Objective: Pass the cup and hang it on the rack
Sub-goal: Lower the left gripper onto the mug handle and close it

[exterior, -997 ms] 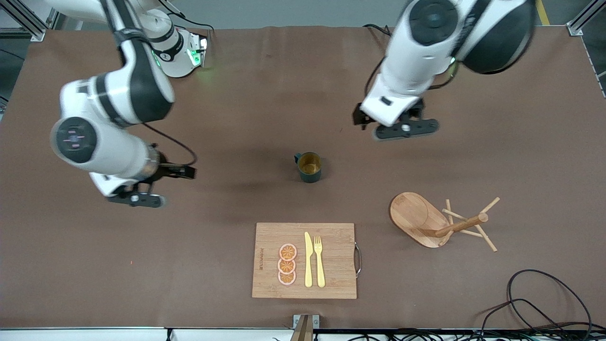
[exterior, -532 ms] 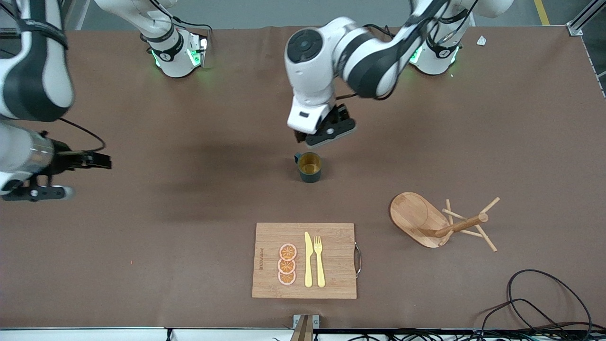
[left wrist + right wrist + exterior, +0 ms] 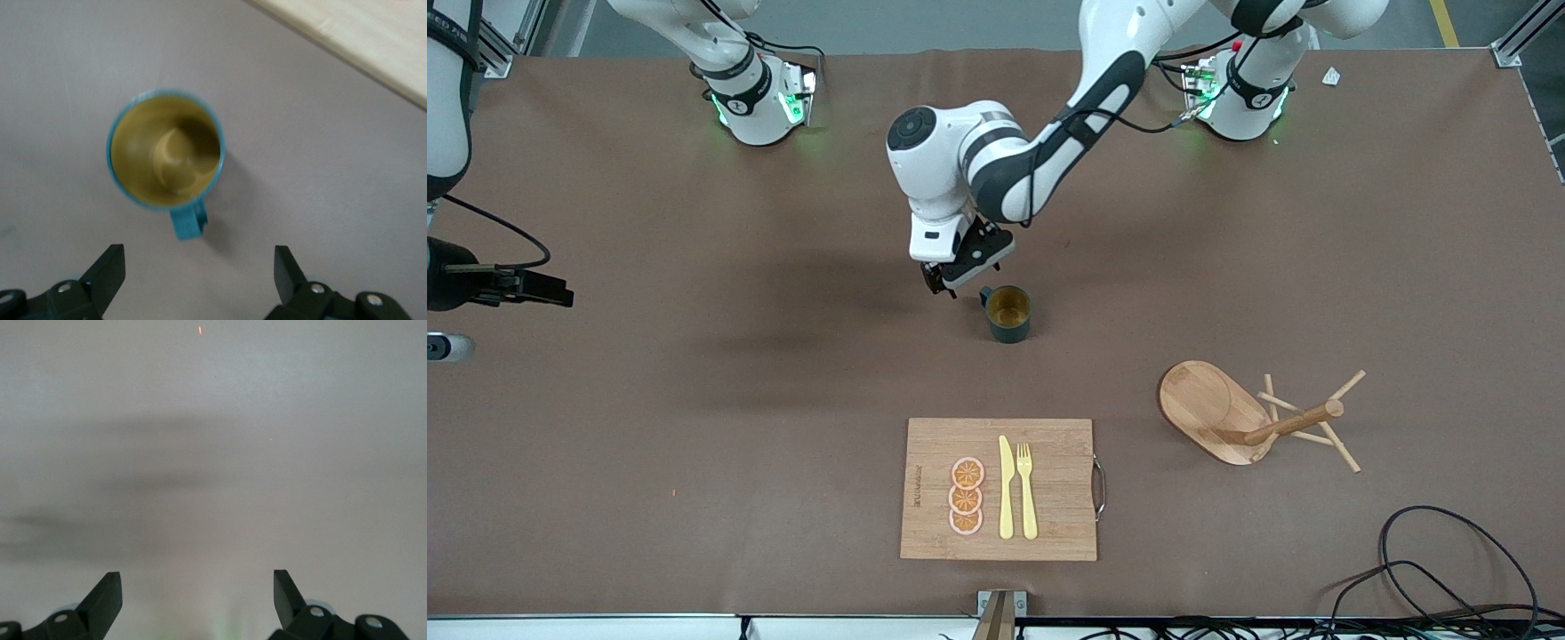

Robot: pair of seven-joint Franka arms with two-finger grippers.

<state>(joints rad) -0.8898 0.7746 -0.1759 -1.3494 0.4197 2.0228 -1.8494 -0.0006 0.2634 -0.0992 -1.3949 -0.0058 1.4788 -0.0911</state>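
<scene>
L gripper (image 3: 199,267) spread wide, hovering by my cup (image 3: 1008,313), upright, nothing inside; R gripper (image 3: 197,590) wide too, waiting.

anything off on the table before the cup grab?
No: the rack stands upright on its base, nearer the front camera than the cup, post and pegs up off the table, ready for hanging. The cup stands upright; the open left gripper is beside it.

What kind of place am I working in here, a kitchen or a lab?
Likely a lab test bench: a brown-covered table, aluminium framing at its corners, loose cables, and toy food on a cutting board.
</scene>
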